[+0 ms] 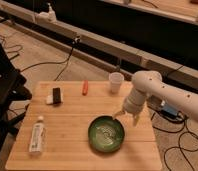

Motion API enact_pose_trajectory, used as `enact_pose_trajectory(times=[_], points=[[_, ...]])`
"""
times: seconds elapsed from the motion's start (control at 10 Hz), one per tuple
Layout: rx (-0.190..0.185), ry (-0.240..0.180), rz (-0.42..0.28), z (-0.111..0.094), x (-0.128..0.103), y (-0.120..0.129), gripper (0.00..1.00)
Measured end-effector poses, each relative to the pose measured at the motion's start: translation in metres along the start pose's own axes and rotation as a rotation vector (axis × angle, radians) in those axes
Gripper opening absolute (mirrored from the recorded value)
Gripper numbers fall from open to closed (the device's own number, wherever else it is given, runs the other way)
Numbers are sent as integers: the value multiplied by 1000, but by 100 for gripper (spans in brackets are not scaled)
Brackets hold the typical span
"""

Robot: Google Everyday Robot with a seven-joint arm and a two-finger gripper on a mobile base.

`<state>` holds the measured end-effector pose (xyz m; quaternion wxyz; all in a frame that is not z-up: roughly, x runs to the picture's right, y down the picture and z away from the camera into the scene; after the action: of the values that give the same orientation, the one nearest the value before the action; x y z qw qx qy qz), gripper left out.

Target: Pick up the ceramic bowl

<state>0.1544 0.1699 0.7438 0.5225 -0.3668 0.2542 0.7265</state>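
Observation:
The ceramic bowl (106,133) is green and glossy with a pale swirl inside. It sits on the wooden table (72,117), near the front right. My gripper (127,116) hangs from the white arm (157,90), which reaches in from the right. The gripper points down just above the bowl's far right rim. Its fingers are spread apart and hold nothing.
A small white cup (115,82) stands at the table's back edge, near the arm. A red marker (84,87) and a black-and-white block (54,96) lie at the back left. A white tube (37,137) lies front left. A black chair (4,85) is at the left, with cables on the floor.

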Motion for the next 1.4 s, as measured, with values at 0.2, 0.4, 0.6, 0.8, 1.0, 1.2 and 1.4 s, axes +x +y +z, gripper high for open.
enact_pose_trajectory(times=[0.2,0.4,0.6,0.8,1.0,1.2,1.4], points=[[-2,11,-1,5,0,1,70],[-3,65,9,25,5,-3,70],[-19,125,14,47,9,0,70],[-40,175,17,65,8,0,70],[-54,227,17,85,8,2,65],[-53,263,27,103,5,0,44],[-60,262,41,106,-1,0,25]])
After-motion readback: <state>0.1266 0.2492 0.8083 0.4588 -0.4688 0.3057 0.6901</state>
